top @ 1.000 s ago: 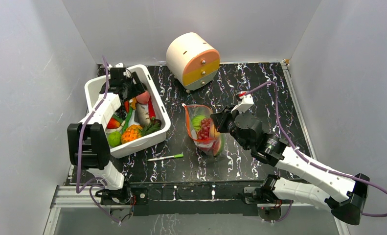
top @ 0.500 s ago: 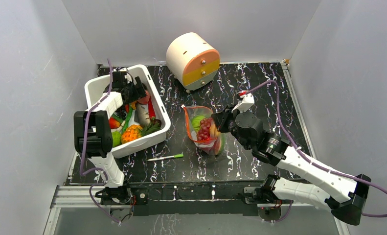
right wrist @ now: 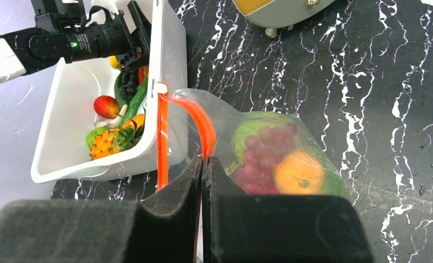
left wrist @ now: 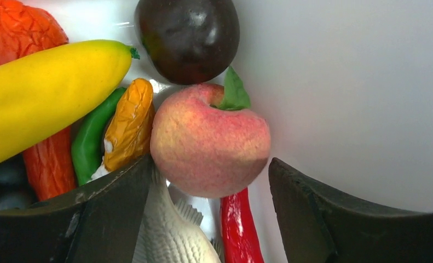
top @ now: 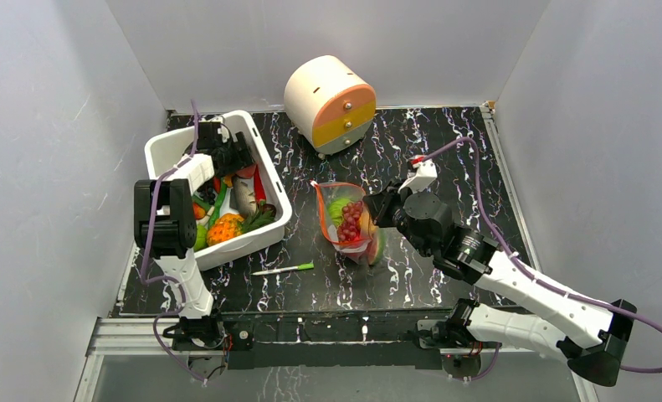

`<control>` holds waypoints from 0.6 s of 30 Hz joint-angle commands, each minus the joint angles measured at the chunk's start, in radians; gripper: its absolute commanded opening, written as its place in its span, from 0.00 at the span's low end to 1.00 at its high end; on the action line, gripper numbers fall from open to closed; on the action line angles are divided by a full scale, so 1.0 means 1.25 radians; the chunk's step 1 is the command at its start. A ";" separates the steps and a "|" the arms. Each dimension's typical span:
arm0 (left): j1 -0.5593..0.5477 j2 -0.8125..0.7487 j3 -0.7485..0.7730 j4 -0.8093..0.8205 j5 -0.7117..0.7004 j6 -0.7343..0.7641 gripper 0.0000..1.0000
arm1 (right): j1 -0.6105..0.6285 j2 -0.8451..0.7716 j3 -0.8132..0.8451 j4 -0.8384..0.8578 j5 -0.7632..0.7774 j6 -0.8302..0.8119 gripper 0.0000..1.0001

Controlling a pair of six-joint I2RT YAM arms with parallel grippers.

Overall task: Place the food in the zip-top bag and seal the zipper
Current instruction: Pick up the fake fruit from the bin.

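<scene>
The clear zip-top bag [top: 350, 224] lies mid-table with its mouth open and its red-orange zipper [top: 320, 209] curving along the edge. It holds purple grapes [right wrist: 263, 148], an orange [right wrist: 299, 172] and a green piece. My right gripper [top: 371, 207] is shut on the zipper strip [right wrist: 162, 137] at the bag's right mouth edge, as the right wrist view [right wrist: 202, 160] shows. My left gripper [top: 240, 159] is open inside the white bin [top: 164, 146], its fingers either side of a pink peach [left wrist: 209, 139]. A banana [left wrist: 50, 90], a dark plum [left wrist: 186, 35] and a red chilli [left wrist: 238, 230] lie around it.
A round cream drawer unit [top: 329, 102] with orange and yellow fronts stands at the back. A thin white-and-green stick [top: 284, 269] lies near the front edge between bin and bag. A toy fish [left wrist: 170, 230] lies under the left gripper. White walls enclose the table.
My left arm has folded in closer to the bin and its gripper has shifted right and down around the peach. The right gripper and the bag have barely moved.
</scene>
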 commanded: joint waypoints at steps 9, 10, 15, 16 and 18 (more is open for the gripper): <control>0.004 0.022 0.095 -0.078 -0.020 0.016 0.49 | 0.003 -0.057 0.044 0.003 0.026 -0.001 0.00; 0.004 0.016 0.101 -0.093 -0.026 0.012 0.48 | 0.003 -0.059 0.040 0.004 0.028 -0.002 0.00; 0.004 -0.025 0.128 -0.201 -0.048 -0.005 0.45 | 0.003 -0.063 0.020 0.012 0.035 0.015 0.00; 0.004 -0.040 0.124 -0.214 -0.047 -0.006 0.45 | 0.003 -0.063 0.017 0.013 0.034 0.018 0.00; 0.004 -0.077 0.105 -0.231 -0.044 -0.009 0.43 | 0.003 -0.063 0.009 0.018 0.032 0.020 0.00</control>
